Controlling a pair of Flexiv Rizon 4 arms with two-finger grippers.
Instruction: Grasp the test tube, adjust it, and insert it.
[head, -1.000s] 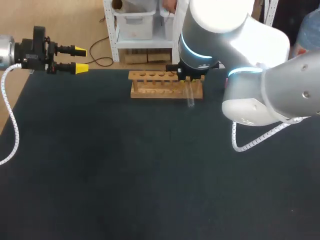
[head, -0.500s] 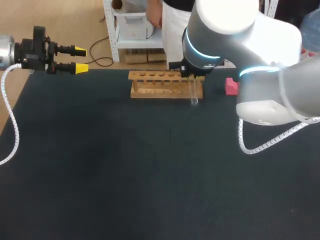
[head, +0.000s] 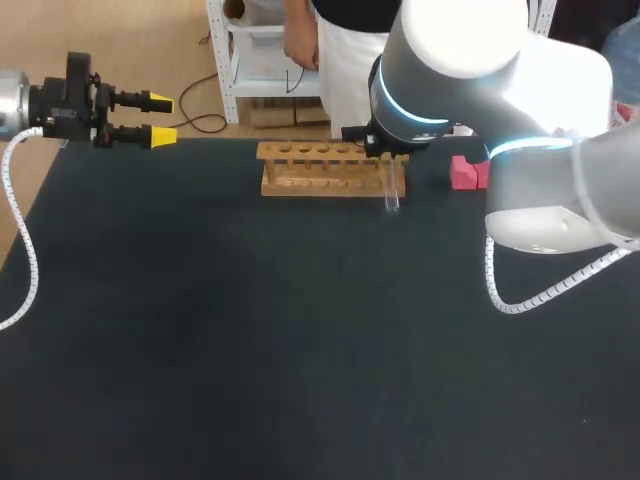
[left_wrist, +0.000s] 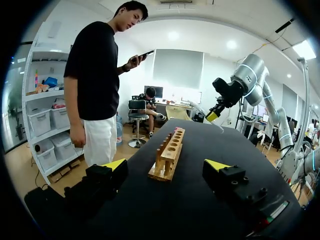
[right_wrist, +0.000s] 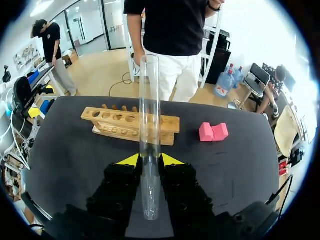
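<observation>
A clear glass test tube (right_wrist: 149, 125) stands gripped between the yellow fingertips of my right gripper (right_wrist: 150, 161), which is shut on it. In the head view the tube (head: 391, 190) hangs upright just in front of the right end of the wooden rack (head: 320, 170), with my right gripper (head: 385, 157) above it. The rack (right_wrist: 125, 126) has a row of empty holes along its top. My left gripper (head: 160, 117) stays open at the table's far left corner, well away from the rack (left_wrist: 169, 152), with nothing between its fingers.
A pink block (head: 465, 173) lies on the dark table to the right of the rack, also seen as the pink block (right_wrist: 213, 131) ahead of my right gripper. The bulky right arm (head: 520, 120) covers the table's far right.
My right arm has shifted to the right with the tube, uncovering the pink block. The left arm has not moved.
</observation>
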